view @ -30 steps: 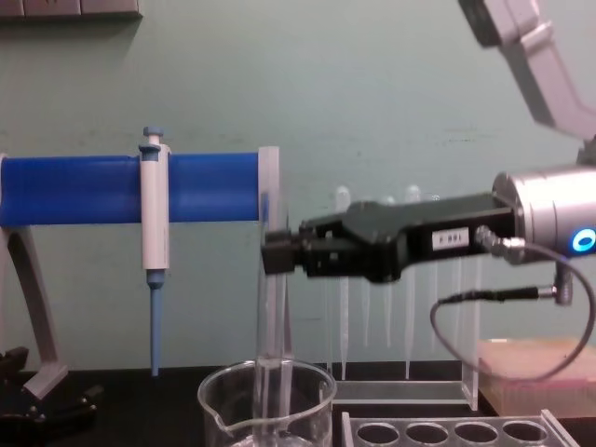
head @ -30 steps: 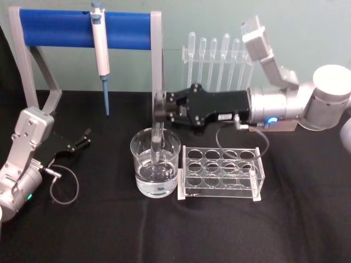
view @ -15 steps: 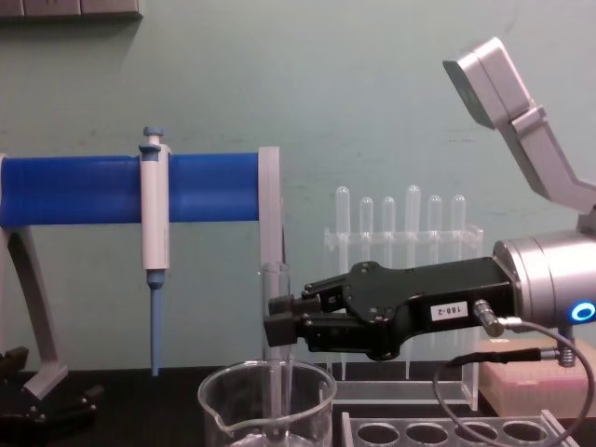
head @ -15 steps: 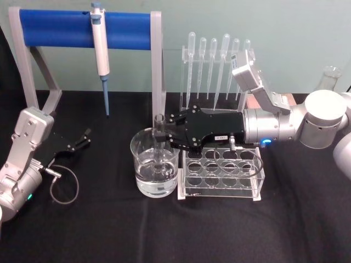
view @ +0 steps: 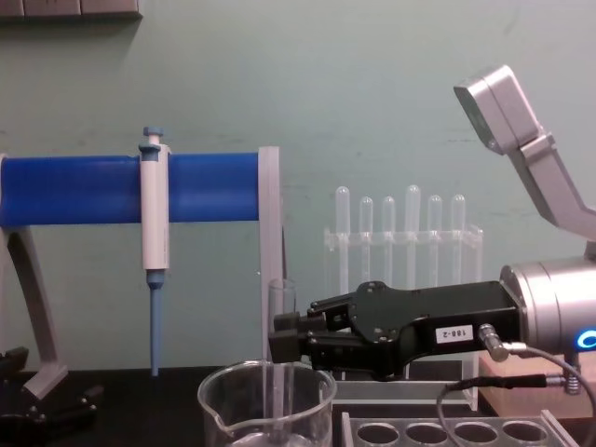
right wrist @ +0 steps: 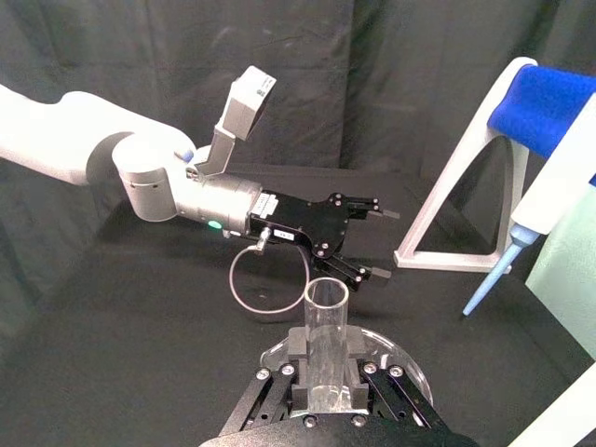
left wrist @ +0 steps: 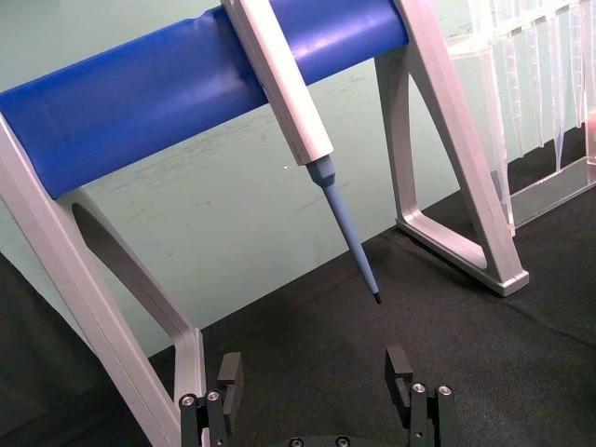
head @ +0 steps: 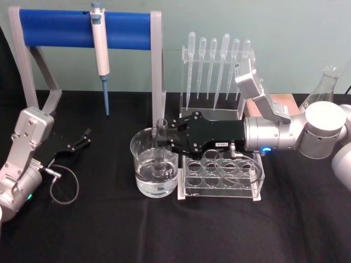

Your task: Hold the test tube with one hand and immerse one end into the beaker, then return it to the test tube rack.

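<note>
The test tube point(head: 160, 130) stands upright, its lower end down inside the beaker point(head: 143, 181), which holds clear water. My right gripper point(head: 164, 140) is shut on the tube just below its open rim, right above the beaker's rim. From the chest, the tube point(view: 280, 303) rises from the beaker point(view: 223, 410) with the right gripper point(view: 283, 341) clamped round it. The right wrist view looks down the tube point(right wrist: 326, 328) held between the fingers. My left gripper point(head: 82, 140) rests open on the black cloth at the left, and its fingers point(left wrist: 400, 368) stand apart.
A blue-barred stand point(head: 60, 28) with a hanging pipette point(head: 100, 46) is behind the beaker. A clear rack point(head: 222, 174) with round holes sits right of the beaker, under my right arm. Plastic pipettes point(head: 216, 60) hang at the back, with a flask point(head: 324, 82) far right.
My right gripper has come down with the test tube, sinking its lower end deeper into the beaker. The left arm has not moved.
</note>
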Robot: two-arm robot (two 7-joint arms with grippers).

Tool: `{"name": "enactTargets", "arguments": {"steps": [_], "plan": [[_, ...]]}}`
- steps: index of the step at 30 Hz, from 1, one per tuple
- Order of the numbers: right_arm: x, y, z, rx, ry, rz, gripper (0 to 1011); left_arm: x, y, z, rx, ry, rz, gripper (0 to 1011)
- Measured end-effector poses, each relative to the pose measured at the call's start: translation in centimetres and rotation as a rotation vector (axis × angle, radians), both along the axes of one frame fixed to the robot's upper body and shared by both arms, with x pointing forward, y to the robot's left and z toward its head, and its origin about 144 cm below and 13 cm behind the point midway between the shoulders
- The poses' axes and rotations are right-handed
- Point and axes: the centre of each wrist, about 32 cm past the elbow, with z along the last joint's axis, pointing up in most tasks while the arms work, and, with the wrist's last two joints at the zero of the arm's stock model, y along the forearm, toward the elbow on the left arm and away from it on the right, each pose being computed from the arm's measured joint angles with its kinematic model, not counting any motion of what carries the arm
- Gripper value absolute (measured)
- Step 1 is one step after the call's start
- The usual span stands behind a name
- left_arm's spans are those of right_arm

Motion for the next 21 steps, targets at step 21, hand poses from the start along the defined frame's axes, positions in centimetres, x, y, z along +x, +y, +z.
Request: {"name": "enactTargets", "arguments": {"steps": [21], "plan": [[-0.14, -0.19, -0.61, 0.007, 0.020, -0.006, 238, 0.00, 0.00, 0.00, 0.000, 0.000, 0.000, 1000]]}}
